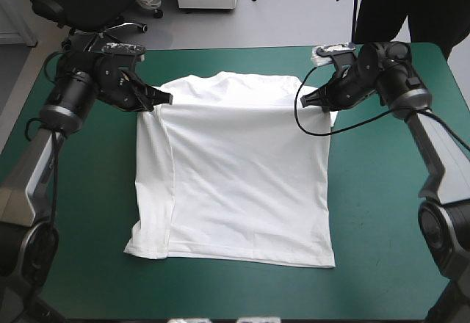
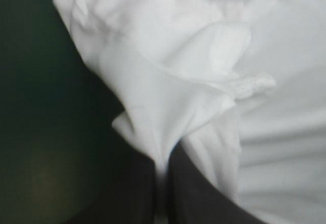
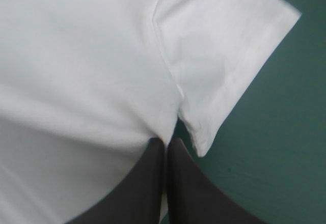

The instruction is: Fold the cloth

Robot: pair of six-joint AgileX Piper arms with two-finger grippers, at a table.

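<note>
T-shirt (image 1: 235, 183) spread flat; left gripper (image 1: 166, 99) and right gripper (image 1: 306, 102) pinch its shoulders.

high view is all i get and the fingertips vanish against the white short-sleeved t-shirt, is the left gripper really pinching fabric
Observer: Yes, the left wrist view shows the left gripper all but shut on a bunched fold of the white short-sleeved T-shirt.
Operator: and the right one
Observer: The right gripper is shut on it too, pinching at the seam where the sleeve meets the body.
Operator: sleeve crumpled
Observer: No, it looks smooth, its hem unfolded.
</note>
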